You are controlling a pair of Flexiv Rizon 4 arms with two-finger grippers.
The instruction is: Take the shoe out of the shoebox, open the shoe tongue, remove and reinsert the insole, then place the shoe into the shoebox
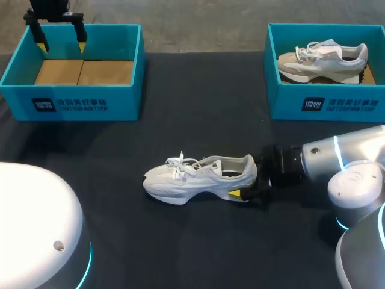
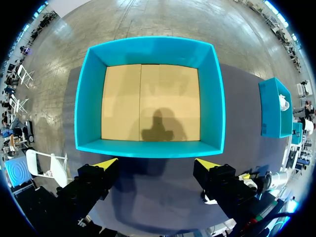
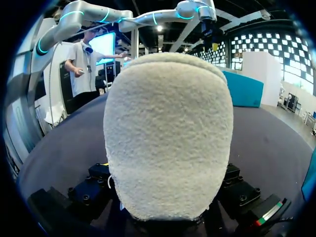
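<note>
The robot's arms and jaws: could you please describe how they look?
The left arm and right arm are silver-white rounded tubes with glowing cyan rings at the joints. Their jaws are black, blocky and screw-studded, ending in bright yellow wedge tips.

Black logo + print on front of left shoebox & right shoebox, too small to read.

A white shoe stands on the dark tabletop, its heel clasped by the right gripper. The left gripper hangs over the left teal shoebox with its fingers spread. The right shoebox holds a beige shoe.
</note>
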